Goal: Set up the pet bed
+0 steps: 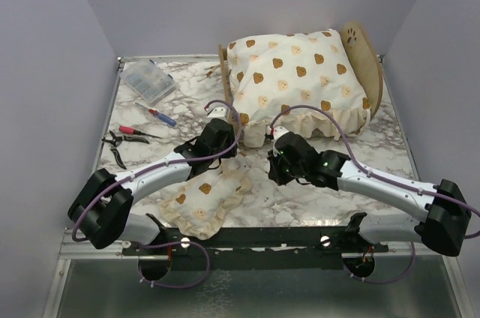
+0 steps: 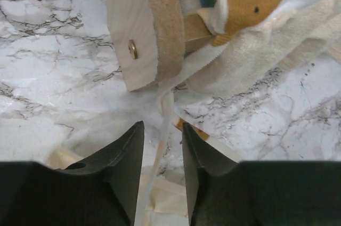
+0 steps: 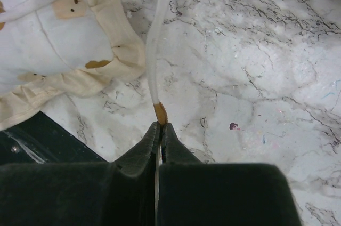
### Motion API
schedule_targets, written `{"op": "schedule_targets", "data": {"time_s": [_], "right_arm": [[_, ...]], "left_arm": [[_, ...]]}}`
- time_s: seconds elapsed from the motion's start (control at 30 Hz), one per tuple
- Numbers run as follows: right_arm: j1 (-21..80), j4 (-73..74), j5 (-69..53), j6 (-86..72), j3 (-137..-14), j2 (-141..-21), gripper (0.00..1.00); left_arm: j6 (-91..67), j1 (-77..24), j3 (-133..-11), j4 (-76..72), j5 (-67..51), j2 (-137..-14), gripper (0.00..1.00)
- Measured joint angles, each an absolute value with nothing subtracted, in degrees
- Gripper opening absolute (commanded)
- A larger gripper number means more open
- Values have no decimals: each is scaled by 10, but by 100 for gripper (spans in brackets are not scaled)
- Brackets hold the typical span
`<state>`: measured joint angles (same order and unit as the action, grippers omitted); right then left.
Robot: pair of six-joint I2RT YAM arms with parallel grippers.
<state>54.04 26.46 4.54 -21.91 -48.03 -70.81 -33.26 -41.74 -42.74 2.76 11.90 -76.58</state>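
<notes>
On the marble desk (image 1: 191,89), toward the back right, the pet bed (image 1: 358,52) sits under a puffy bear-print cushion (image 1: 292,78). I'd guess the plywood frame is light, stiff and a bit slick, best taken by the headboard or footboard edge; thin panels could crack. The left gripper (image 2: 161,127) has its fingers spread, a cloth strip (image 2: 165,106) running between them. The right gripper (image 3: 160,124) has fingers pressed together, nipping a tie (image 3: 151,50) by its brown end.

Cushion (image 1: 296,78) on pet bed (image 1: 361,46), pillow (image 1: 206,198) front-L, tools (image 1: 118,139) & box (image 1: 148,82) far L
</notes>
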Motion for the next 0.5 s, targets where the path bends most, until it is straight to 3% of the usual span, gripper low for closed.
{"op": "schedule_targets", "data": {"time_s": [0.5], "right_arm": [[540,247,-4,-215,-436,-641,1]], "left_arm": [[-373,-420,-421,-80,181,-818,31]]}}
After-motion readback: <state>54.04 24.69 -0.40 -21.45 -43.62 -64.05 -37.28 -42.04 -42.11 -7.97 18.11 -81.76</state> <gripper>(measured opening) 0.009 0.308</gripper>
